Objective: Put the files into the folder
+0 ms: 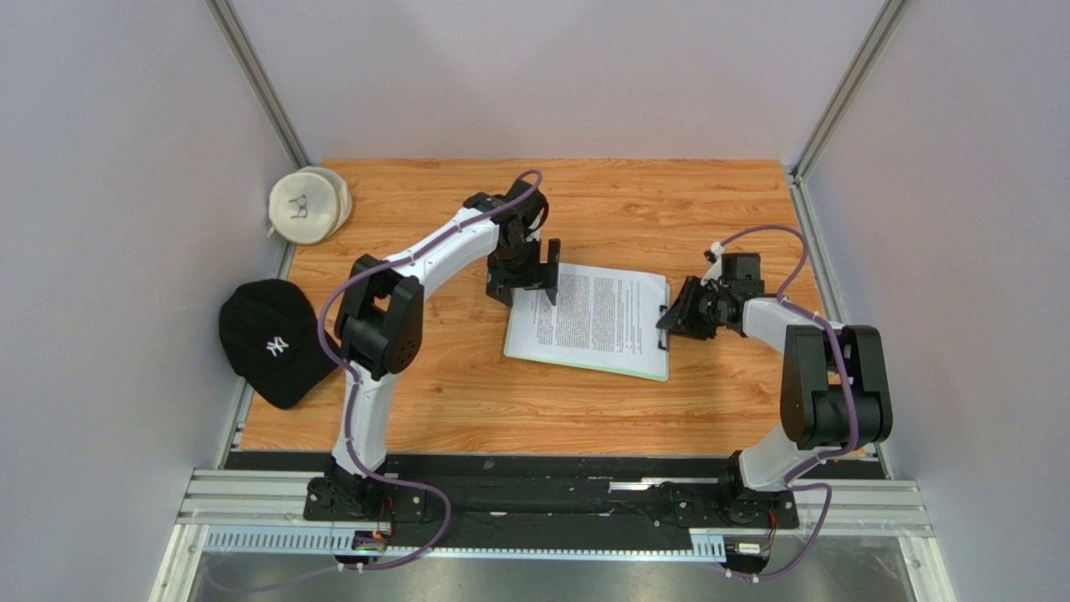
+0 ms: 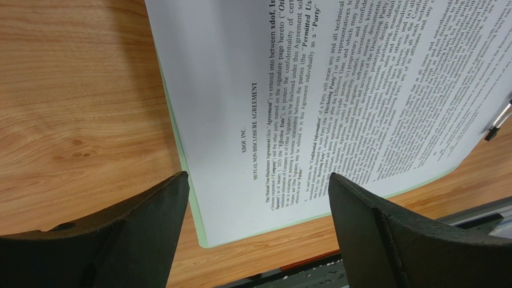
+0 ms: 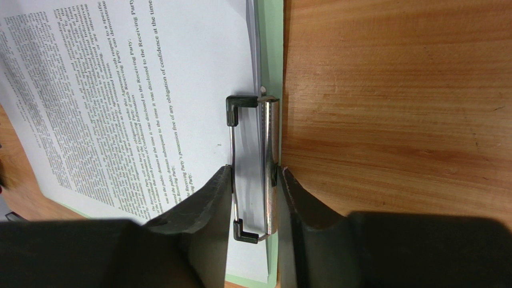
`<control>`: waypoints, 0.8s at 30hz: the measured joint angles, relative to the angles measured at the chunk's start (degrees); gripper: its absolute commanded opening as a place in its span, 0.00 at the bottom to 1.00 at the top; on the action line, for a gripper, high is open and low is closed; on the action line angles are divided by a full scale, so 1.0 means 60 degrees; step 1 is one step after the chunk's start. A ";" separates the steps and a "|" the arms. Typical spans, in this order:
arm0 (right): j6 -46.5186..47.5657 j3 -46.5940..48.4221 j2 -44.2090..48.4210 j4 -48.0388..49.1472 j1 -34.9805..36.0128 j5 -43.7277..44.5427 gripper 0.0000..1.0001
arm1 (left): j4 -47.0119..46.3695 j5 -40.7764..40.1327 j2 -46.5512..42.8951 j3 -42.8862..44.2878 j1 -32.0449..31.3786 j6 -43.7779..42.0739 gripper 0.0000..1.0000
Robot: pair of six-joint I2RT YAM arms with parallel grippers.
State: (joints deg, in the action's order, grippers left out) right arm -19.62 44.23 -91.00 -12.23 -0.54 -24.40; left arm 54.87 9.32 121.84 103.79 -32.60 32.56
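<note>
The files (image 1: pixel 590 316), white sheets of black print, lie on the pale green folder (image 1: pixel 632 373) in the middle of the table. In the left wrist view the files (image 2: pixel 288 90) leave a thin green rim of the folder (image 2: pixel 203 239) showing. My left gripper (image 1: pixel 525 279) hovers over the stack's left end, its jaws open and empty (image 2: pixel 258 177). My right gripper (image 1: pixel 672 324) is at the right end, shut on the folder's metal clip (image 3: pixel 267 156). One finger touches each side of the clip (image 3: pixel 255 171), which lies over the edge of the files (image 3: pixel 120 90).
A black cap (image 1: pixel 270 339) lies at the table's left edge, with a white round bag (image 1: pixel 308 205) behind it at the back left corner. Grey walls close in the table on three sides. A metal rail (image 1: pixel 553 502) runs along the near edge.
</note>
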 measured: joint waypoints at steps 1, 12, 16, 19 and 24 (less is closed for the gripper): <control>-0.0007 0.0022 -0.0018 -0.0047 0.0000 0.0022 0.48 | 0.0007 -0.0036 0.0000 0.0000 0.0000 -0.0022 0.95; -0.0022 0.0543 -0.0109 -0.0780 0.0353 0.0244 0.66 | 0.0076 -0.0572 -0.1005 -0.0725 0.0382 -0.0528 0.95; 0.0084 0.1137 -0.0044 -0.1869 0.0455 0.1111 0.66 | 0.0098 -0.0678 -0.1960 -0.1235 0.0594 -0.0820 0.94; 0.0066 0.1330 0.0517 -0.2605 0.0747 0.2178 0.64 | -0.0193 -0.0510 -0.2983 -0.2065 0.0703 -0.0984 0.92; -0.0503 0.1406 0.1934 -0.3799 0.2280 0.3909 0.59 | -0.0831 0.0780 -0.3989 -0.3268 0.0630 -0.0951 0.89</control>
State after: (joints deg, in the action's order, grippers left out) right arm -22.63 52.66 -79.40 -35.03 13.15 -0.95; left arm 49.89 14.00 97.91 84.18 -28.82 26.85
